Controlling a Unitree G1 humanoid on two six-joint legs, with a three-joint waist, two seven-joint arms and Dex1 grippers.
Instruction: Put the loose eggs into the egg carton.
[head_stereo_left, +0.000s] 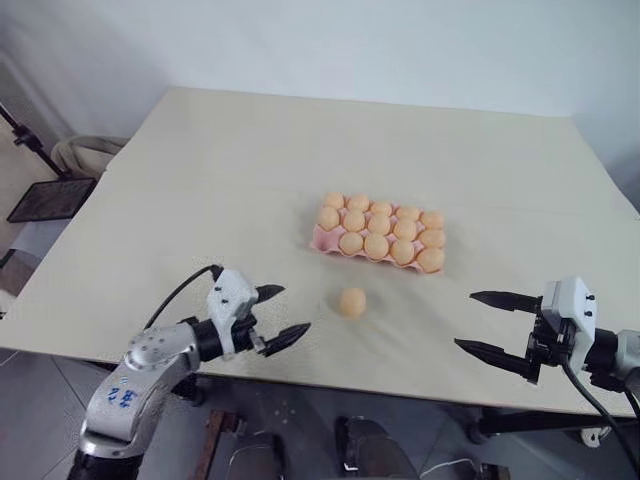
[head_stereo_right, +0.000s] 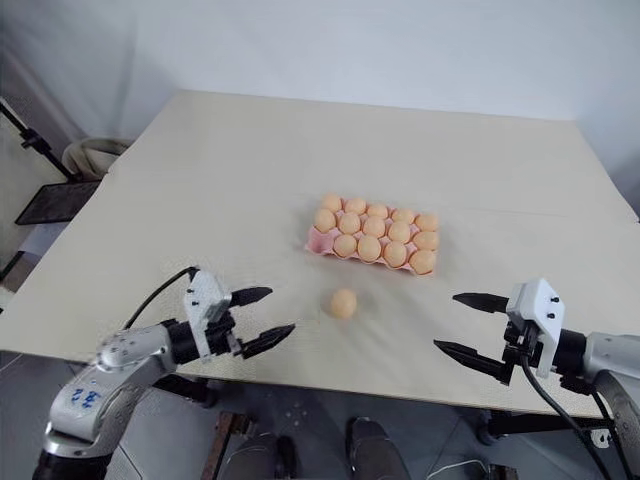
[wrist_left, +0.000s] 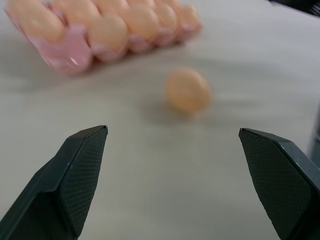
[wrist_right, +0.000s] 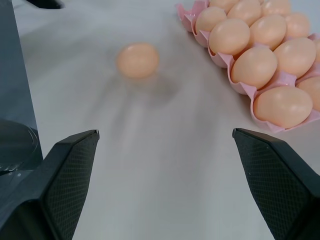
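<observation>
One loose egg (head_stereo_left: 352, 302) lies on the table just in front of the pink egg carton (head_stereo_left: 322, 240), whose cups hold several orange-tan eggs; the near-left corner cup looks bare. My left gripper (head_stereo_left: 284, 313) hovers open near the front edge, to the left of the loose egg (wrist_left: 188, 91), with nothing between its fingers. At the front right my right gripper (head_stereo_left: 482, 322) is open too and holds nothing; it points left toward the egg (wrist_right: 138, 60), with the carton (wrist_right: 280, 80) beyond it.
The pale table (head_stereo_left: 300, 150) stretches wide behind and to the left of the carton. A black stand (head_stereo_left: 50, 198) and coiled hose sit off the table's left side. The front edge runs just under both grippers.
</observation>
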